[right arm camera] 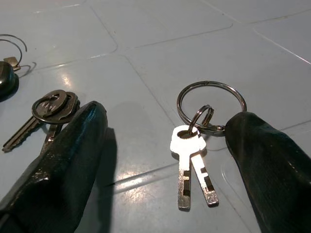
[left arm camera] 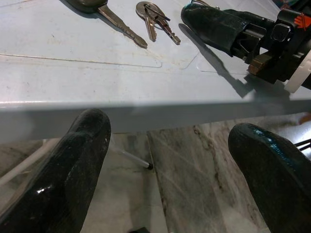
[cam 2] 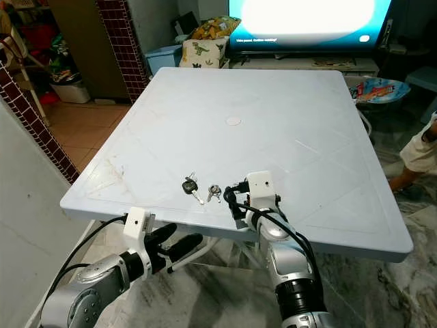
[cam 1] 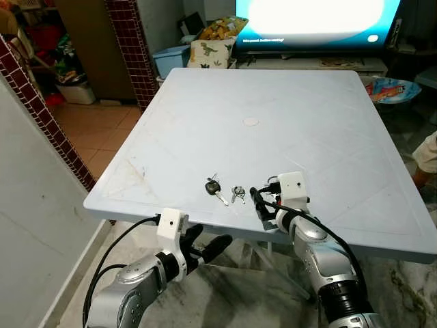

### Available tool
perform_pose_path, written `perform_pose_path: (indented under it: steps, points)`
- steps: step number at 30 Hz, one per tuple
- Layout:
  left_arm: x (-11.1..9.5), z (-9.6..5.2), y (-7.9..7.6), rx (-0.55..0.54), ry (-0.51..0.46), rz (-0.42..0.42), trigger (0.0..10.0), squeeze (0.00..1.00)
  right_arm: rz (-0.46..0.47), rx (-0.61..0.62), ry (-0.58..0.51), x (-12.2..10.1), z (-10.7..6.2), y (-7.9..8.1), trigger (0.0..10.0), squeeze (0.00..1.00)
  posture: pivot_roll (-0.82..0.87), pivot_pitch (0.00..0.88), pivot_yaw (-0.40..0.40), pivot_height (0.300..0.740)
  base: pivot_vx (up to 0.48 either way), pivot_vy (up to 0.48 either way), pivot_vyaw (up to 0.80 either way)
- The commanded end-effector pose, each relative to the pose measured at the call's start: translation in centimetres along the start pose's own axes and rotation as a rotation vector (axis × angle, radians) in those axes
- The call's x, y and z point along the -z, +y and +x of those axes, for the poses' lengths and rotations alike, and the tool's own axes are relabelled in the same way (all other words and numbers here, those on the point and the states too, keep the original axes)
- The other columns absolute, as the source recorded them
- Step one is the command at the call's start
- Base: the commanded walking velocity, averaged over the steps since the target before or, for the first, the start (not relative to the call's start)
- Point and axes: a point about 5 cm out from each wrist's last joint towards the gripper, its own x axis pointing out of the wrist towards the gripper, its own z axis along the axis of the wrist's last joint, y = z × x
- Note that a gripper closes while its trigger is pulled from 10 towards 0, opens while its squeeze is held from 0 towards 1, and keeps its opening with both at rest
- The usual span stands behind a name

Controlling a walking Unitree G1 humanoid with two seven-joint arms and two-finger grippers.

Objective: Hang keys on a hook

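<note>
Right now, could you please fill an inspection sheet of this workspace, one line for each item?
Surface: pale plastic table, scuffed near the robot's left front corner.
Job's things: ringed silver keys between the right gripper's fingers; black-headed key and small key pair lying beside; hook: nothing seen.
Clutter: nothing seen on the table besides the keys.
Grippers: right gripper open, resting on the table; left gripper open, just off the table's front edge.
Cables: black cable looping from the left wrist.
Surroundings: lit screen, dinosaur-print box, tiled floor.
</note>
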Motion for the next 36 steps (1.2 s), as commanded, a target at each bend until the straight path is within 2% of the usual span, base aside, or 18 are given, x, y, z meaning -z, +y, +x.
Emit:
perform_pose_path:
  steps: [1, 8, 10, 19, 27, 30, 36]
  points:
    - [0.0, -0.2, 0.2, -0.013, 0.010, 0.009, 10.0, 0.00, -0.016, -0.006, 0.023, 0.2, 0.1, 0.2, 10.0, 0.00, -0.04, 0.000, 0.088, 0.740, 0.000, 0.000, 0.00]
    - [0.0, -0.2, 0.2, -0.013, 0.009, 0.009, 10.0, 0.00, -0.016, -0.011, 0.030, 0.4, -0.1, 0.2, 10.0, 0.00, -0.04, 0.000, 0.088, 0.740, 0.000, 0.000, 0.00]
    - [0.2, -0.2, 0.2, -0.011, 0.013, 0.007, 10.0, 0.00, -0.039, -0.033, 0.086, 2.4, -2.1, -0.4, 10.0, 0.00, -0.05, 0.000, 0.091, 0.740, 0.000, 0.000, 0.00]
    - [0.1, -0.1, 0.3, -0.007, 0.015, 0.012, 10.0, 0.00, -0.069, -0.035, 0.103, 3.2, -3.7, -0.8, 10.0, 0.00, -0.06, 0.000, 0.094, 0.740, 0.000, 0.000, 0.00]
    - [0.1, 0.0, 0.2, -0.004, 0.018, 0.015, 10.0, 0.00, -0.083, -0.022, 0.084, 2.6, -3.8, 0.0, 10.0, 0.00, -0.06, 0.000, 0.096, 0.740, 0.000, 0.000, 0.00]
    - [0.1, 0.0, 0.3, -0.008, 0.016, 0.018, 10.0, 0.00, -0.109, 0.006, 0.030, 1.4, -3.3, -0.3, 10.0, 0.00, -0.06, 0.000, 0.098, 0.740, 0.000, 0.000, 0.00]
    - [0.0, 0.1, 0.3, -0.010, 0.014, 0.021, 10.0, 0.00, -0.113, 0.051, -0.012, -0.2, -1.9, -0.9, 10.0, 0.00, -0.06, 0.000, 0.099, 0.740, 0.000, 0.000, 0.00]
